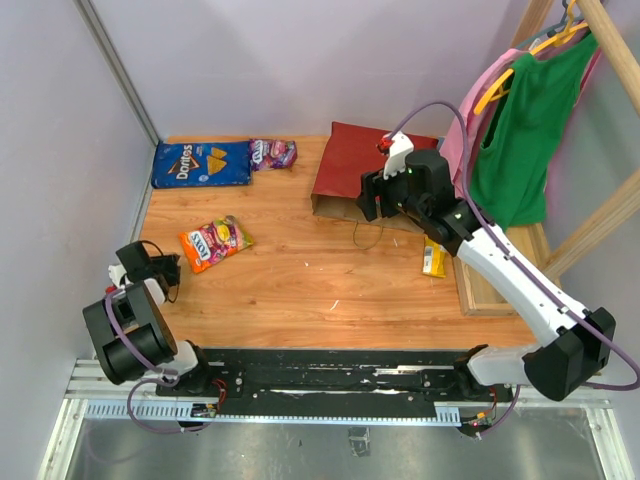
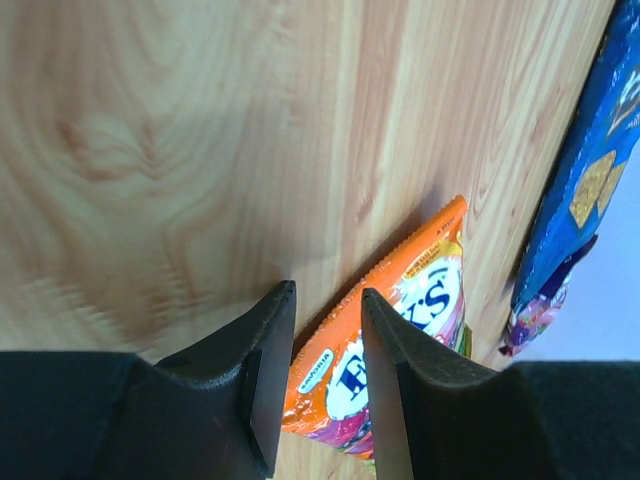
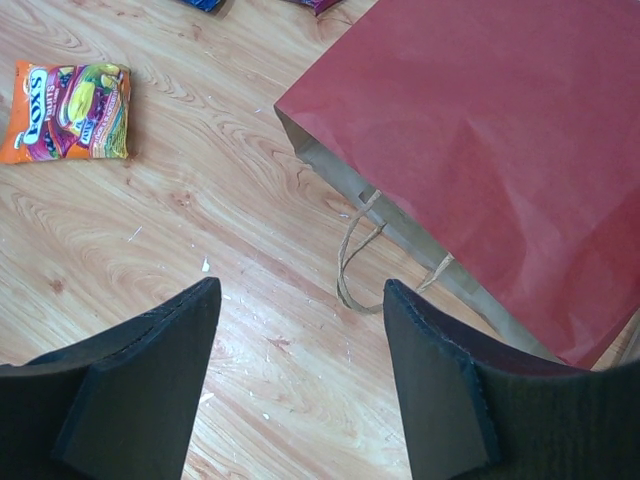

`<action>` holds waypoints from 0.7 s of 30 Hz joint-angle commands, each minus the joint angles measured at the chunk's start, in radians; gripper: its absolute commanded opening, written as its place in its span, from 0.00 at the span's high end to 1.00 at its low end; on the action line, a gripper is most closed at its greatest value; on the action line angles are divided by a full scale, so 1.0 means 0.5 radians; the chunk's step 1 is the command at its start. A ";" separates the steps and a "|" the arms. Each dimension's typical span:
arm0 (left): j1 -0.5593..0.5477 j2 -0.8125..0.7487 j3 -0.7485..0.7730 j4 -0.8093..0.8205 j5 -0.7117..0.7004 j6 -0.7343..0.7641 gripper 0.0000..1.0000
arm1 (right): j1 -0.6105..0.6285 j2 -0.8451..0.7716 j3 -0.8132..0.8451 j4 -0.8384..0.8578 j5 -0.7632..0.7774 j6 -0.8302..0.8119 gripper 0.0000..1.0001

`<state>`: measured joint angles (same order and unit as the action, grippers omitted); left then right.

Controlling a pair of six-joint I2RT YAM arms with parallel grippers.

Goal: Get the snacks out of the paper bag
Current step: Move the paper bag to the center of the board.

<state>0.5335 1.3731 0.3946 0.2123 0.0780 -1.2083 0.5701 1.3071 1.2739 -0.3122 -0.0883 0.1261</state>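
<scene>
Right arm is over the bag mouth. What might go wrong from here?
The paper bag lies flat, its mouth nearly closed; the open right tool may pinch only paper or drag the whole bag.
The thin handle loop sits just below that tool and might snag a finger.
The yellow packet lies by the wooden rack's base; a sliding bag might knock into it.

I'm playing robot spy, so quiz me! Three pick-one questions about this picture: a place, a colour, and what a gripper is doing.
1. Where is the Doritos bag? A hanging up B far left on the table C on the floor
2. The paper bag is? A blue B green C red
3. The right gripper is? A open, empty B shut tight C holding the Doritos bag
1 B: it lies near the far left corner. 2 C: its outside is red. 3 A: fingers apart, nothing between.
</scene>
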 commanded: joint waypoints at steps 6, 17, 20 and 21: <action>0.096 -0.125 0.014 -0.391 -0.232 0.076 0.59 | 0.029 -0.036 -0.021 0.006 0.024 -0.035 0.32; 0.093 -0.263 0.332 -0.593 -0.123 0.645 0.20 | 0.038 0.018 -0.015 0.066 -0.088 0.007 0.32; 0.073 -0.258 0.328 -0.492 0.171 0.772 0.14 | 0.055 0.034 -0.002 0.064 -0.094 0.006 0.32; 0.028 -0.262 0.350 -0.515 0.195 0.813 0.12 | 0.058 0.036 -0.002 0.064 -0.094 0.006 0.32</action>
<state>0.5735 1.2537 0.5446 -0.0380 0.0483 -0.9298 0.5766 1.3128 1.2682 -0.3038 -0.1112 0.1268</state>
